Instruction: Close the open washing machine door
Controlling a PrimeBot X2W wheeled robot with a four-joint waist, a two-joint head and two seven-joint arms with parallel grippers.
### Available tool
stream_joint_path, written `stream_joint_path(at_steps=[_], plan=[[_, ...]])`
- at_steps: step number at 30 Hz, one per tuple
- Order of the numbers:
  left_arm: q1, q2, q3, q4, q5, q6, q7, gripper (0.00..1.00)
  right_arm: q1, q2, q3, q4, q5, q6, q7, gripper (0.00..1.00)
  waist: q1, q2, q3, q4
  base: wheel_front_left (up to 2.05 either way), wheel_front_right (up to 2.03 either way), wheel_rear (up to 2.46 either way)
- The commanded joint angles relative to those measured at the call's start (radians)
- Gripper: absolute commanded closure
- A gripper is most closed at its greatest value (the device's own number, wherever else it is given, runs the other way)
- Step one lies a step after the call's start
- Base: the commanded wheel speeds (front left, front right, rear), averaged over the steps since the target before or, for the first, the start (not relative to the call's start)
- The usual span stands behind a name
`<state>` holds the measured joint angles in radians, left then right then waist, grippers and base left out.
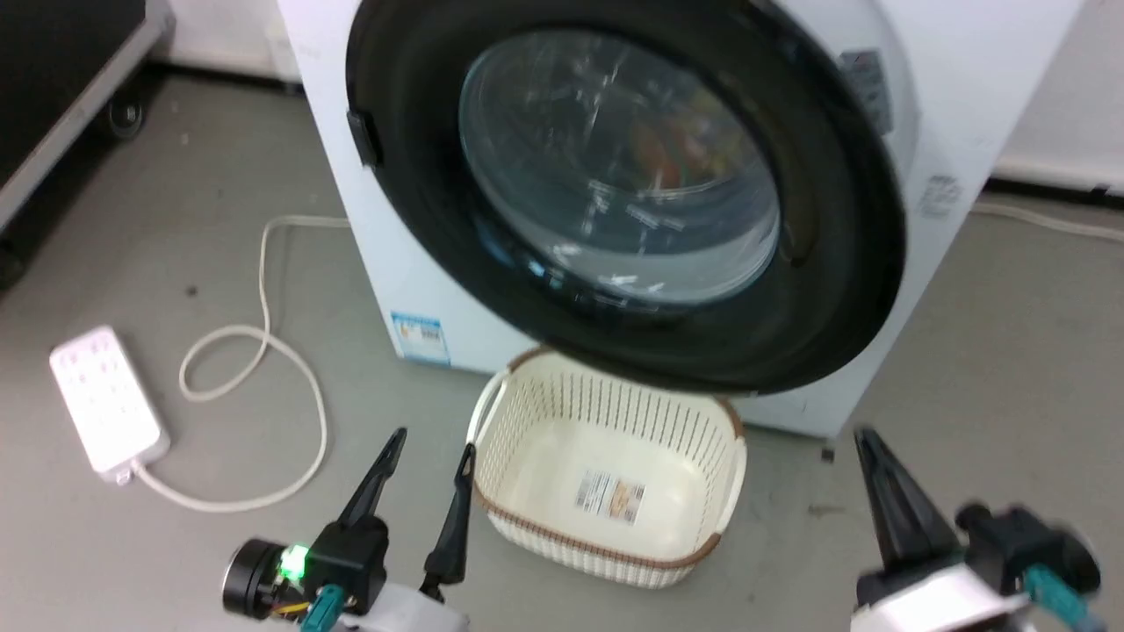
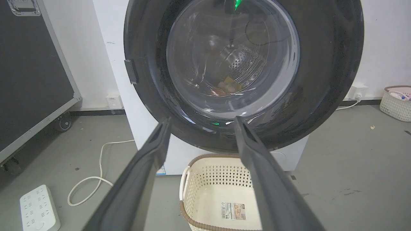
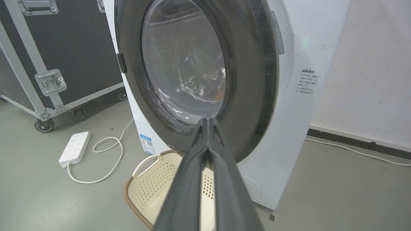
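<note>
The washing machine door (image 1: 843, 263), a big black ring around a clear glass bowl, stands ajar, out from the front of the white washing machine (image 1: 404, 272); it is not latched. Through the glass some coloured laundry (image 2: 226, 87) lies in the steel drum. My left gripper (image 1: 434, 441) is open and empty, low in front of the door and apart from it; in the left wrist view my left gripper (image 2: 203, 119) frames the door's (image 2: 327, 64) lower rim. My right gripper (image 1: 865, 434) is shut on nothing, pointing at the door (image 3: 253, 80) from the lower right.
A cream perforated basket (image 1: 606, 553) sits on the floor right under the door, between my grippers. A white power strip (image 1: 105, 404) and its looped cable (image 1: 263, 351) lie to the left. A black wheeled case (image 3: 80, 48) stands beyond. Another basket (image 2: 396, 102) sits by the far wall.
</note>
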<state>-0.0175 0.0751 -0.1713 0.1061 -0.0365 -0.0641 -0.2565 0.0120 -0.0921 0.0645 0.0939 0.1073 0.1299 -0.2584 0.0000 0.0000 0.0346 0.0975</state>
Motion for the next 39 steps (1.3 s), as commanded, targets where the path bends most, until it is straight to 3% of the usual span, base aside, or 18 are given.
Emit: stream_joint_path(at_steps=[1,11,18,29,39], plan=[[-0.025,-0.005,-0.007,-0.009,0.008,0.003,-0.005,0.0,-0.055,-0.033,0.022,0.004,0.004,0.001,-0.003,1.0,0.0,0.0,0.058,0.022,0.0,0.0,0.0],[-0.124,-0.021,-0.051,-0.018,-0.001,0.031,-0.005,0.0,-0.387,-0.262,0.152,0.161,0.133,0.001,-0.003,1.0,0.0,0.0,0.223,0.08,0.0,0.0,0.0],[-0.176,-0.024,-0.083,-0.03,-0.003,0.048,-0.005,0.0,-0.602,-0.362,0.199,0.317,0.274,0.001,-0.003,1.0,0.0,0.0,0.289,0.099,0.0,0.0,0.0],[-0.223,-0.025,-0.132,-0.048,-0.024,0.084,-0.005,0.0,-0.878,-0.434,0.204,0.571,0.447,0.001,-0.003,1.0,0.0,0.0,0.366,0.129,0.0,0.0,0.0],[-0.225,-0.025,-0.137,-0.046,-0.037,0.095,-0.005,0.0,-0.894,-0.42,0.184,0.612,0.443,0.001,-0.003,1.0,0.0,0.0,0.333,0.114,0.0,0.0,0.0]])
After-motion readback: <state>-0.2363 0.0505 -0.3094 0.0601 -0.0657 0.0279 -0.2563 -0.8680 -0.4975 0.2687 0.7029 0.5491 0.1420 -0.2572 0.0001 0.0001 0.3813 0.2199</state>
